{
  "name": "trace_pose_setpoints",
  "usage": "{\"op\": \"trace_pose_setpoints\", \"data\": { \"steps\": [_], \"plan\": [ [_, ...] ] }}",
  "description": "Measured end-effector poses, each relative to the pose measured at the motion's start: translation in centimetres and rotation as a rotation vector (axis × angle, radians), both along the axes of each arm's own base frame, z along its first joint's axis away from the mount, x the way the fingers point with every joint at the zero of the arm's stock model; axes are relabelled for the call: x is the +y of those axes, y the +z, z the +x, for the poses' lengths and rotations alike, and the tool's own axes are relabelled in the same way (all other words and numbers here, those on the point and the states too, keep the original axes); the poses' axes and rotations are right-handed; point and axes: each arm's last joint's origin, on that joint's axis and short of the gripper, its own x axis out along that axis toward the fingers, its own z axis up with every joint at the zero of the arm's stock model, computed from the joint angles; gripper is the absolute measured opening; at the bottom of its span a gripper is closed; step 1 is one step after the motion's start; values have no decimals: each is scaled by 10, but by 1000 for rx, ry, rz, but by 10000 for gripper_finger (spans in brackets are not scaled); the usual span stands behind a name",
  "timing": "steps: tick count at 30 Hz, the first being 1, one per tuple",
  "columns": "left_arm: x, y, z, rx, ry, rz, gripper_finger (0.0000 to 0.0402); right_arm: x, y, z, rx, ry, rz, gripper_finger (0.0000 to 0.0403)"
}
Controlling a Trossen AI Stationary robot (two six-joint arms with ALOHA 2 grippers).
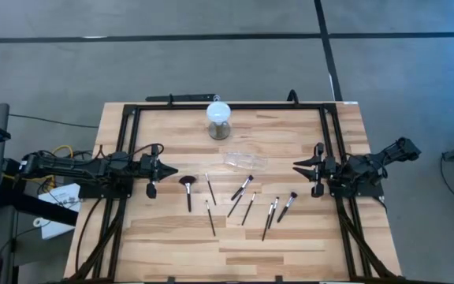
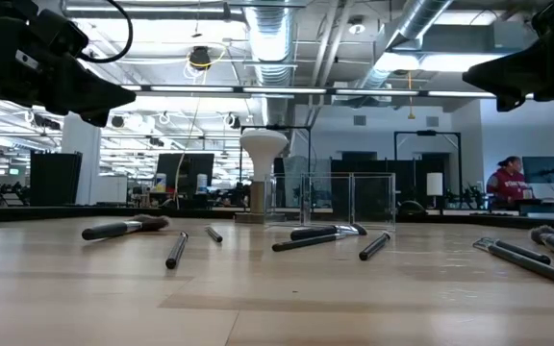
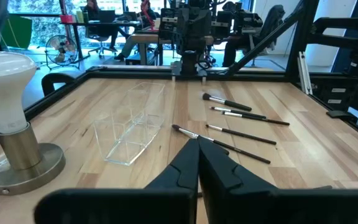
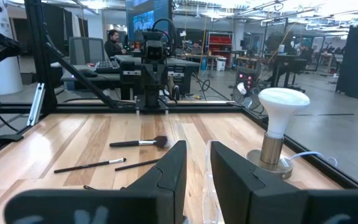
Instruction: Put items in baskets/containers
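Several slim dark-handled makeup brushes (image 1: 242, 188) lie flat and scattered on the wooden table between the two arms. The one with the wide fan-like head (image 1: 187, 189) is nearest my left gripper. The clear plastic container (image 1: 245, 160) stands on the table just beyond them, toward the far edge, and also shows in the left wrist view as the container (image 3: 132, 127). My left gripper (image 1: 173, 171) is shut and hovers left of the brushes. My right gripper (image 1: 295, 166) hovers on their right, fingers a narrow gap apart (image 4: 197, 152). Both are raised off the table in the low view.
A grey cylinder with a white round top (image 1: 219, 118) stands near the far edge, behind the container. A black frame (image 1: 227, 105) borders the table's far and side edges. Bare wood lies toward the near edge. People sit in the room beyond (image 2: 508, 183).
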Motion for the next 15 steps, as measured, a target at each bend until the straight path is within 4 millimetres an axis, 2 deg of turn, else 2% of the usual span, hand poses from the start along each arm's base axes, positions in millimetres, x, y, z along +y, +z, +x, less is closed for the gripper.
{"op": "trace_pose_setpoints", "data": {
  "steps": [11, 15],
  "plan": [
    [0, 0, 0, 0, 0, 1, 6, 0, 0, 0, 0, 0, 0, 66],
    [0, 2, 0, -24, -13, 164, 6, 0, 0, 0, 0, 0, 0, 66]
  ]
}}
